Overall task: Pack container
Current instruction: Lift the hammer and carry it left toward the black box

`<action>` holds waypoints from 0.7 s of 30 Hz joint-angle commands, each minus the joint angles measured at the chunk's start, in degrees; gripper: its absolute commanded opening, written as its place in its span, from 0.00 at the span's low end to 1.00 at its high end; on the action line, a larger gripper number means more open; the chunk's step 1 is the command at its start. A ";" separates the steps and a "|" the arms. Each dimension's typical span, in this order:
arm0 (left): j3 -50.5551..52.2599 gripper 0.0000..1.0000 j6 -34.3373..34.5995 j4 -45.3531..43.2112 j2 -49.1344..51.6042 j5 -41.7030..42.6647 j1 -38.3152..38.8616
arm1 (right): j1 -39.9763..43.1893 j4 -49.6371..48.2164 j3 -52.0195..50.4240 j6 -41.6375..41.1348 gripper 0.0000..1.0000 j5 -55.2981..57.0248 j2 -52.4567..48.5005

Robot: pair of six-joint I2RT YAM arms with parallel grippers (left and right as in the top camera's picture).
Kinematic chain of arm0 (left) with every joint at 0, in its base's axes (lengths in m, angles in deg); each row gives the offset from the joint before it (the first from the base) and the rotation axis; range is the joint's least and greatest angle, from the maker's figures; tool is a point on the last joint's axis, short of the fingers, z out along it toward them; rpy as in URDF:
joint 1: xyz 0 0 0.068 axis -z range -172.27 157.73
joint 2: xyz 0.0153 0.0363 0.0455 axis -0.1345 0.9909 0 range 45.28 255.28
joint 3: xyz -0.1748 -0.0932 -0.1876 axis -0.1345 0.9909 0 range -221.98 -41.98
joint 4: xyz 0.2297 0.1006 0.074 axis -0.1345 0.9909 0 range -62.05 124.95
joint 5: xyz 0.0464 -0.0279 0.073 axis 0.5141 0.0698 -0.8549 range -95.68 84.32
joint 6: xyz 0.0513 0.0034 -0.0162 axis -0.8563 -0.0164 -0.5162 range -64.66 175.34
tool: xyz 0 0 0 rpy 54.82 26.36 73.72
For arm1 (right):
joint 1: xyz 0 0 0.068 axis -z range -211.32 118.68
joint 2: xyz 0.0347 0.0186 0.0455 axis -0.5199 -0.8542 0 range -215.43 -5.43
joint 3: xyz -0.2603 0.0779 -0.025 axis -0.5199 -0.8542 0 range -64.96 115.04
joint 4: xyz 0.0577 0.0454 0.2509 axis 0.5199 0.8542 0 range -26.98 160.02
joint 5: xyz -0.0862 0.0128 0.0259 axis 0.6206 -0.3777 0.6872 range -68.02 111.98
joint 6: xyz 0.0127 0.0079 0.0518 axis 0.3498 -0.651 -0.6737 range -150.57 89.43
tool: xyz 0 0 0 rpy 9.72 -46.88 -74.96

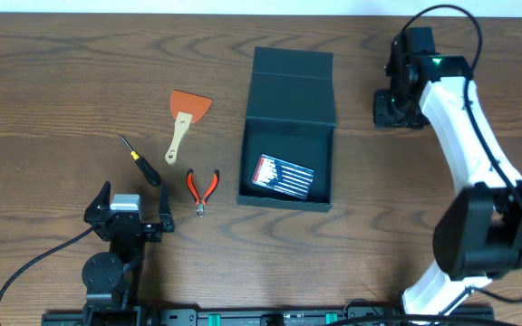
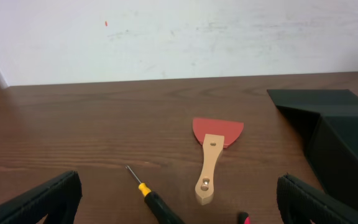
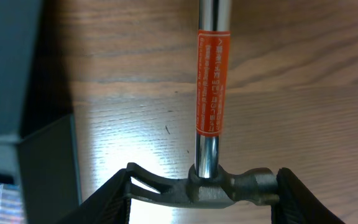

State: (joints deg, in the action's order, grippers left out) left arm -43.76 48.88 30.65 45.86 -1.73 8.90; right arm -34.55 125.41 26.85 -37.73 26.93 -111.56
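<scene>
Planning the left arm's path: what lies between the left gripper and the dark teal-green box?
The overhead view shows only small red-handled pliers between the left gripper and the dark teal-green cardboard box.

On your wooden bench (image 1: 62, 72) you have the open container (image 1: 293, 91), a scraper (image 1: 185, 116), a screwdriver (image 1: 143, 163) and red pliers (image 1: 202, 188), while the right gripper holds a hammer (image 3: 207, 93).

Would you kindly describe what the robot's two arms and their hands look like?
The right arm has white shells between black joints, a green light near its wrist and a black cable looping above. The left arm is black with a grey block on top and a black cable trailing off. The left hand and right hand have black fingers.
</scene>
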 commanded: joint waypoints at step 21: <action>1.55 0.99 -0.83 0.85 -0.35 0.57 -0.09 | -16.55 4.50 1.20 8.74 0.01 -2.25 9.40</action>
State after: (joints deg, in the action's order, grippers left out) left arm -43.76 48.88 30.63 45.86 -1.73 8.90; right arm -49.10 129.69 26.87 -31.59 25.16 -103.49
